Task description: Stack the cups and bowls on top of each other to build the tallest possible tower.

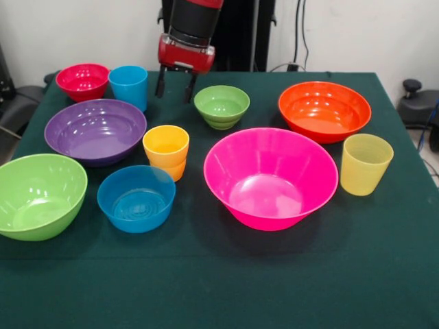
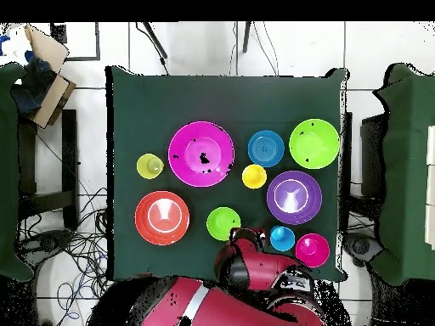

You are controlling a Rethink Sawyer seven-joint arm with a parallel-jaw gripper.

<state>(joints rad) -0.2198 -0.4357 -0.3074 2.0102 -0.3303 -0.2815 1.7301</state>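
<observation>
The red and black gripper (image 1: 175, 88) hangs with its two dark fingers spread apart and nothing between them, above the green cloth-covered table (image 1: 219, 288) near its far edge, between the sky blue plastic tumbler (image 1: 129, 86) and the small green glossy bowl (image 1: 221, 106). Every piece stands upright, mouth up, only the two orange-yellow tumblers stacked. Beside the blue tumbler sits the small red bowl (image 1: 83, 81); in front of them the purple bowl (image 1: 95, 131), then the orange-yellow tumblers (image 1: 166, 151), the mid blue bowl (image 1: 136, 198) and the big lime green bowl (image 1: 40, 195) at the table's side edge. The big pink bowl (image 1: 270, 177) sits centrally, the orange bowl (image 1: 324, 110) behind it, the ribbed pale yellow tumbler (image 1: 365, 163) just beside. The cloth's front strip lies open. No writing is legible
</observation>
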